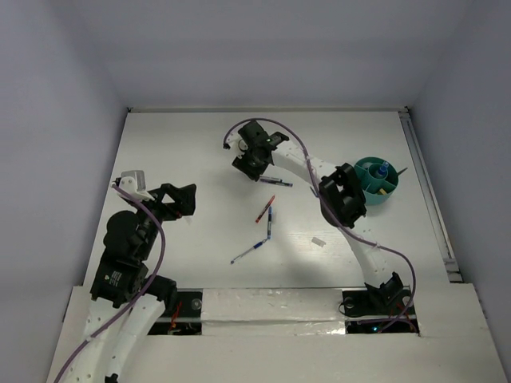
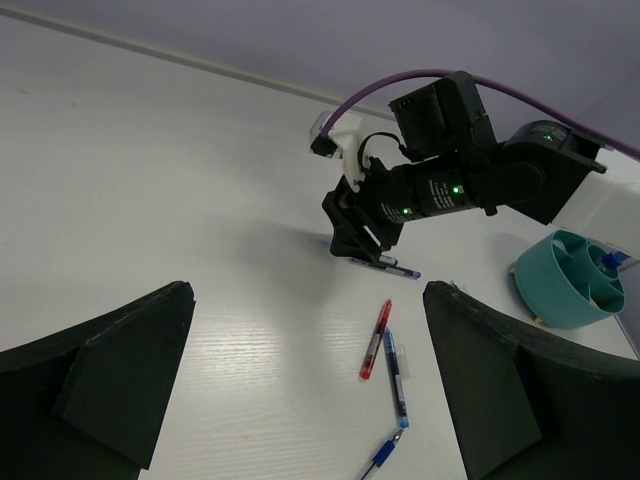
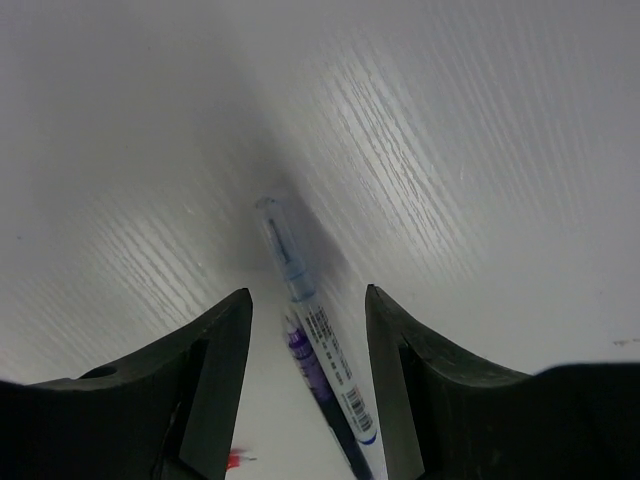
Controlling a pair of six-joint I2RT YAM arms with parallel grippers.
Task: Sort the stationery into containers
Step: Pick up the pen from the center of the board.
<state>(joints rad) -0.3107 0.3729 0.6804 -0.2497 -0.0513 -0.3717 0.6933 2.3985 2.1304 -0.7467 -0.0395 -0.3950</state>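
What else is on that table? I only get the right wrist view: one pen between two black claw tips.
Observer: A red pen and two blue pens lie mid-table.
Operator: Where could they go?
Observer: A teal tub with dividers stands at the right side.
Operator: And the other claw?
Observer: The left claw hangs open at the left, holding nothing.

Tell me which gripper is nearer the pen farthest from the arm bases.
Right. The right gripper straddles the pen, one finger on either side; the left gripper hangs well off to its left.
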